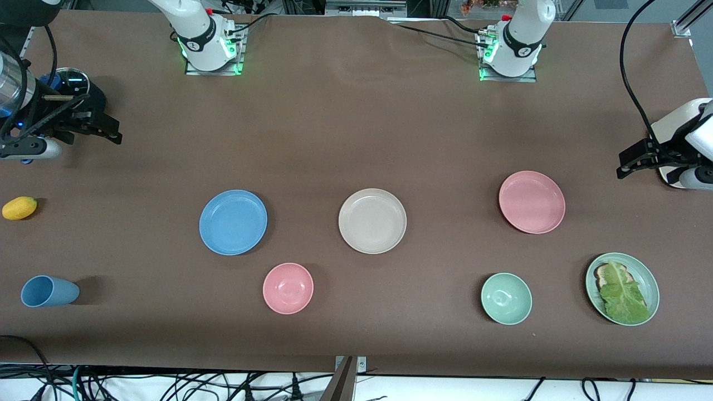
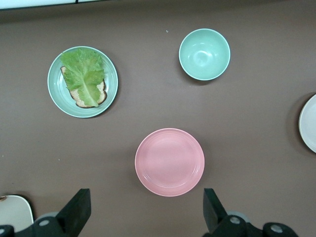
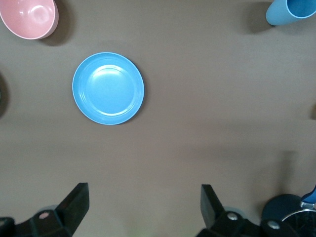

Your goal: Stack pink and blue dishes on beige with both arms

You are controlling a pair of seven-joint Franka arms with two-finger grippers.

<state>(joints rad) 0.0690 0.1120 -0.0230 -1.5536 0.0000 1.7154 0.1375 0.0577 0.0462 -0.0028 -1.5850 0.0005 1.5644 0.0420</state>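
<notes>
A lemon (image 1: 19,208) lies at the left edge of the front view, about mid-height. Below it, in the lower left, a blue cup (image 1: 49,291) stands upright, its mouth up. A pink bowl (image 1: 288,288) sits lower centre-left, upright. A mint bowl (image 1: 506,298) sits lower right of centre. At the lower right, a green plate (image 1: 649,279) carries toast (image 1: 604,272) under a lettuce leaf (image 1: 624,295). All rest on the brown table (image 1: 356,128).

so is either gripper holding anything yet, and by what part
Nothing is held. The left gripper and right gripper are both open and empty, up at their ends of the table.
</notes>
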